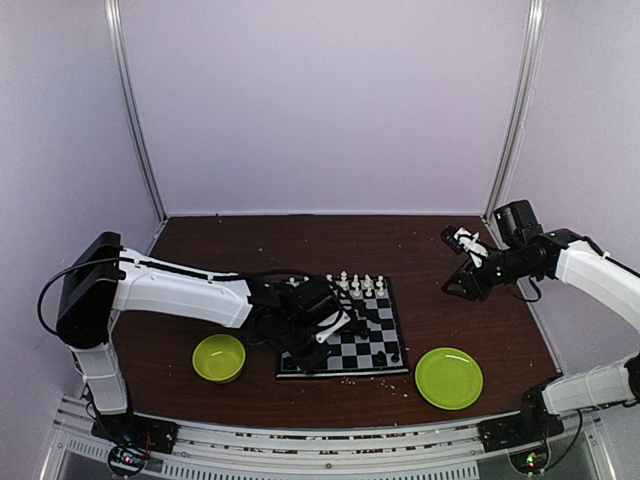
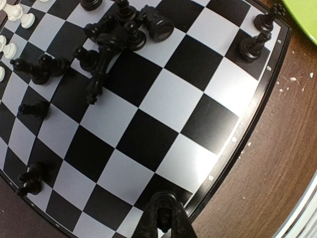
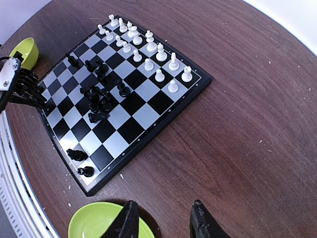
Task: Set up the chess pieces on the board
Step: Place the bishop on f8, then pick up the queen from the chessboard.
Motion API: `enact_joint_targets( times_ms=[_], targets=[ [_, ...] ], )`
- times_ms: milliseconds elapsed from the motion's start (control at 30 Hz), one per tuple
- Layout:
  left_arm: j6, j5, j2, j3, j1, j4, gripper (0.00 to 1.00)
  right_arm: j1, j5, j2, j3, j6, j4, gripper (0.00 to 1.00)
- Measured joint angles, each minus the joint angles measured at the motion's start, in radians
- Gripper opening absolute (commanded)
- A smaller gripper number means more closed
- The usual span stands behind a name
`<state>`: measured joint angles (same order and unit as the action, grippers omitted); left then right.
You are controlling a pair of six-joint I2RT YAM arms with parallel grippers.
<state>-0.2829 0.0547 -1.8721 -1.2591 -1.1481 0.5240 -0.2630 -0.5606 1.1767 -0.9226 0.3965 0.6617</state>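
Note:
The board (image 1: 385,345) lies mid-table. White chess pieces (image 1: 356,285) stand in two rows along its far edge (image 3: 148,49). Black chess pieces (image 2: 114,39) sit in a loose heap near the middle, some toppled (image 3: 99,101), and a few stand singly near the corners (image 2: 250,44). My left gripper (image 1: 325,335) is low over the board's near-left edge; its fingers (image 2: 163,220) are shut on a small black chess piece (image 2: 164,198) just inside the rim. My right gripper (image 1: 465,280) hangs high to the right of the board, open (image 3: 166,223) with nothing between its fingers.
A green bowl (image 1: 219,358) sits left of the board and shows again in the right wrist view (image 3: 25,52). A flat green plate (image 1: 448,378) lies to the board's right, under the right fingers (image 3: 94,225). Crumbs dot the brown table (image 1: 480,330). White walls enclose the space.

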Motion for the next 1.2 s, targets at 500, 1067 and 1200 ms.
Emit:
enact_joint_targets(
  times_ms=[500, 1067, 1200],
  targets=[
    [0.012, 0.027, 0.000, -0.072, 0.000, 0.041, 0.37, 0.000, 0.000, 0.000, 0.000, 0.000, 0.000, 0.35],
    [0.057, 0.064, -0.290, -0.608, 0.109, 0.080, 0.39, 0.000, 0.000, 0.000, 0.000, 0.000, 0.002, 0.35],
    [0.056, 0.055, -0.384, -0.698, 0.119, 0.109, 0.40, 0.000, 0.000, 0.000, 0.000, 0.001, 0.002, 0.35]
  ],
)
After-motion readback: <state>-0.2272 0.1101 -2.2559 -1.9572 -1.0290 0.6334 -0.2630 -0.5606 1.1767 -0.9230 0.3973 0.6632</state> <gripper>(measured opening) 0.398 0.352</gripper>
